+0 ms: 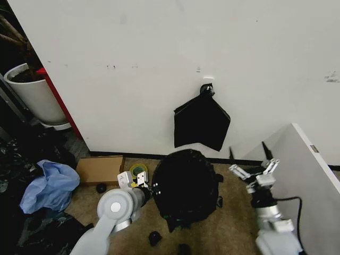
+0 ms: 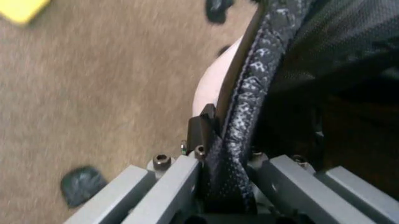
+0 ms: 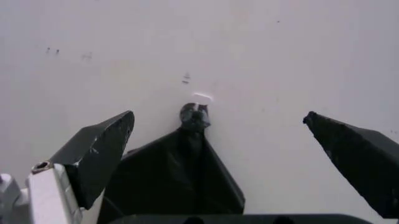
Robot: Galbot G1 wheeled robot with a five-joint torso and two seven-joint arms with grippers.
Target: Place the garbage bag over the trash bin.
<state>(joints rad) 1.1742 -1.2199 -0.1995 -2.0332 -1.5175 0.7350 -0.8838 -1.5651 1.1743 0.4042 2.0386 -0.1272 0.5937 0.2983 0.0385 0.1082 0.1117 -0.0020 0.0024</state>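
The garbage bag (image 1: 186,183), glossy and crinkled black, is draped over the trash bin and hides it in the head view. A strip of the bin's cream wall (image 2: 210,86) shows under the bag's edge (image 2: 249,93) in the left wrist view. My left gripper (image 1: 145,187) is at the bag's left side, shut on that edge (image 2: 227,154) at the rim. My right gripper (image 1: 254,166) hovers to the right of the bag, open and holding nothing, with its dark fingers (image 3: 100,149) spread wide towards the wall.
A flat matte black bag (image 1: 202,123) hangs from a wall hook behind the bin. A cardboard box (image 1: 100,169), a tape roll (image 1: 139,170), a blue cloth (image 1: 50,183) and small black objects (image 1: 154,237) lie at left. A white panel (image 1: 308,164) stands at right, a plant pot (image 1: 34,93) far left.
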